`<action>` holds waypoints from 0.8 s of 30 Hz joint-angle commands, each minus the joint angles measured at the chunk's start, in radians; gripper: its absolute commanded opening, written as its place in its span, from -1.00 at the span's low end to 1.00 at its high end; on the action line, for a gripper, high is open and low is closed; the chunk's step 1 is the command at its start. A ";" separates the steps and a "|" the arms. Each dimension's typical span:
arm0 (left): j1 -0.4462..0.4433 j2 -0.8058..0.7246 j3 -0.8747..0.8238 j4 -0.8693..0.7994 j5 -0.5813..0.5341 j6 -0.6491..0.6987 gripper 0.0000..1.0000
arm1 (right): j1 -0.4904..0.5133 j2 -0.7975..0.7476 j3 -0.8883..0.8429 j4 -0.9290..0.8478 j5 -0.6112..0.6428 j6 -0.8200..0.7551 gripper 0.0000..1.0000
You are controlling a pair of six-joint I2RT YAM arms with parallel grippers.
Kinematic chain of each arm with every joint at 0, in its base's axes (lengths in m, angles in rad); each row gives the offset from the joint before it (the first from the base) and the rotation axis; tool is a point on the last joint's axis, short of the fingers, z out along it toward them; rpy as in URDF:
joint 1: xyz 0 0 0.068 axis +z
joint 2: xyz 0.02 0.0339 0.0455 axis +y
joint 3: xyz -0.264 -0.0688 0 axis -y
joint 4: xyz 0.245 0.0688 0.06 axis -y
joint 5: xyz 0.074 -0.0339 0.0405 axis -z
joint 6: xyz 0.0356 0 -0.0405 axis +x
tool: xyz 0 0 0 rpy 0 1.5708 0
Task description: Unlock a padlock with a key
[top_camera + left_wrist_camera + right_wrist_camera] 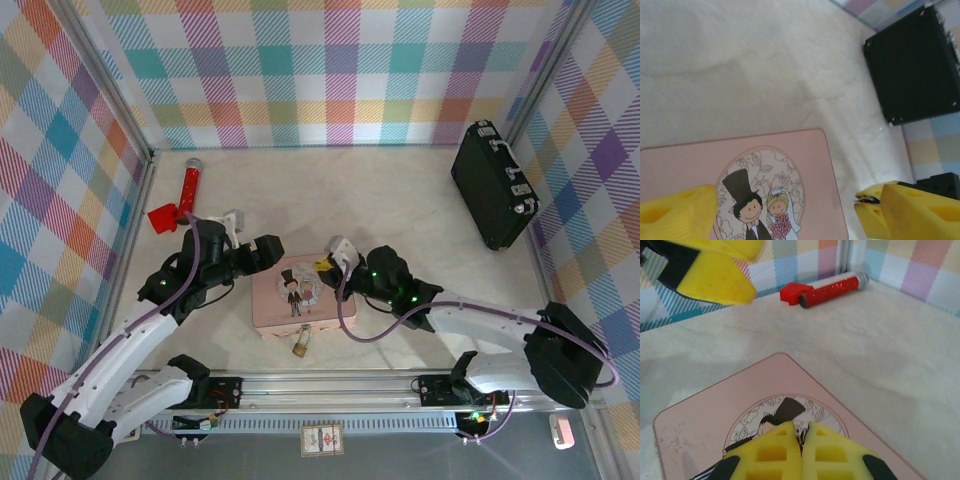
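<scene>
The small brass padlock (300, 343) hangs at the near edge of the pink tin box (300, 295), whose lid shows a cartoon bride and groom. My right gripper (801, 430) hovers over the lid (740, 400) with its yellow fingers pressed together. A thin dark sliver, apparently the key (800, 437), is pinched between the tips. In the left wrist view those tips (869, 206) show a silvery edge between them. My left gripper (795, 220) is open over the box's left part (805, 165), holding nothing. From above, the left gripper (268, 254) and right gripper (326, 262) face each other across the box.
A black case (492, 185) with silver latches stands at the back right by the wall. A red glittery tube with a silver head (178, 202) lies at the back left. Checked walls close in the table on three sides.
</scene>
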 commanded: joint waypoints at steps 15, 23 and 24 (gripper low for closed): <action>-0.125 0.137 0.089 -0.042 -0.006 -0.056 0.08 | 0.057 0.165 0.036 0.239 0.076 -0.240 -1.00; -0.127 0.136 0.074 -0.027 0.008 -0.109 -0.09 | 0.079 0.235 0.043 0.332 0.151 -0.280 -1.00; -0.127 0.135 0.069 -0.023 0.013 -0.118 -0.11 | 0.079 0.243 0.044 0.343 0.156 -0.281 -1.00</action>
